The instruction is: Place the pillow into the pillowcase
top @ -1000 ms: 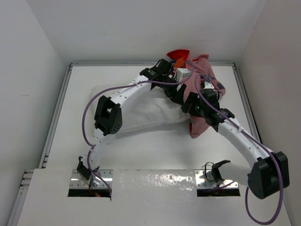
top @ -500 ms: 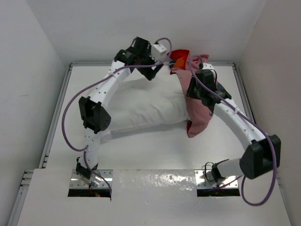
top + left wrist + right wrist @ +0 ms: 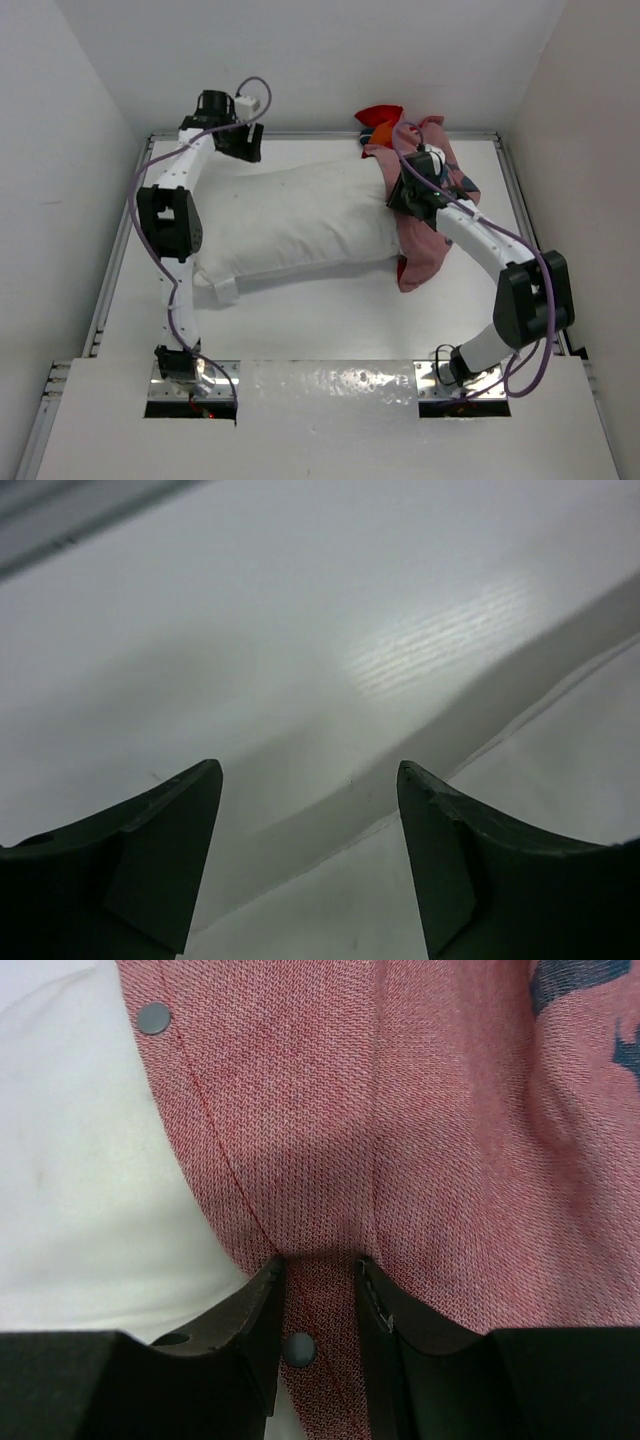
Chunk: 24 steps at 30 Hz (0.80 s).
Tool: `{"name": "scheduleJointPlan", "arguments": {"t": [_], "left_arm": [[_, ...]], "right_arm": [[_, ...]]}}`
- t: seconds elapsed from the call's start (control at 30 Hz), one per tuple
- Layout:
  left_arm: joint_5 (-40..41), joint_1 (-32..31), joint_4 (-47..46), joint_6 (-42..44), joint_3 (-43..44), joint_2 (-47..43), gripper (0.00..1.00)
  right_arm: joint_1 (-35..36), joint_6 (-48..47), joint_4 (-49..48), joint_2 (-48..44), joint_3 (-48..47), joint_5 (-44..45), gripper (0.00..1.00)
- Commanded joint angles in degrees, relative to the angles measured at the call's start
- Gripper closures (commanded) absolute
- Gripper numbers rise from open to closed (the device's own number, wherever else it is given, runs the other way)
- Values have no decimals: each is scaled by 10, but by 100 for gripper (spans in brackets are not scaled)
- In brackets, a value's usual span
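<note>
Table [image 3: 300, 310]: white, walled in on three sides.
Pillow [image 3: 300, 215]: plump and white, lying slantwise across the middle, its right end up against the bunched cover.
Pillowcase [image 3: 428, 250]: crumpled at the pillow's right end, faded pink side out, with a red scrap at the far edge.
Right claw [image 3: 318, 1280]: pressed onto a fold of the pillowcase hem, with the pillow just to its left.
Left claw [image 3: 310, 780]: spread, holding nothing, over the far-left corner and off the pillow.
Snap studs [image 3: 154, 1017]: grey, set along the pinched hem.
</note>
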<state>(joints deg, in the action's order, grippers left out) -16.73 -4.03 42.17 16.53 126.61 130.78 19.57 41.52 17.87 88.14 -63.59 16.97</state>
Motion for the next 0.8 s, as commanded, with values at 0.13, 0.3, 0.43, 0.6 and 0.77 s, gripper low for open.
{"name": "scheduleJointPlan", "arguments": {"t": [0.13,0.3,0.43,0.6,0.77], "left_arm": [[-165,-86,27,146,-128,12,37],[-227,-173,3,209,-310,-131,41],[-290,-230,75,252,-344,-146,46],[-305,-257,108,265,-354,-163,45],[-310,-213,210,287,-242,-159,42]], "right_arm": [[-1,-38,12,153,-168,3,66],[3,-61,10,252,-274,-80,67],[11,-86,6,288,-323,-105,66],[0,-120,3,231,-256,-54,64],[-3,-158,-2,143,-179,2,53]]}}
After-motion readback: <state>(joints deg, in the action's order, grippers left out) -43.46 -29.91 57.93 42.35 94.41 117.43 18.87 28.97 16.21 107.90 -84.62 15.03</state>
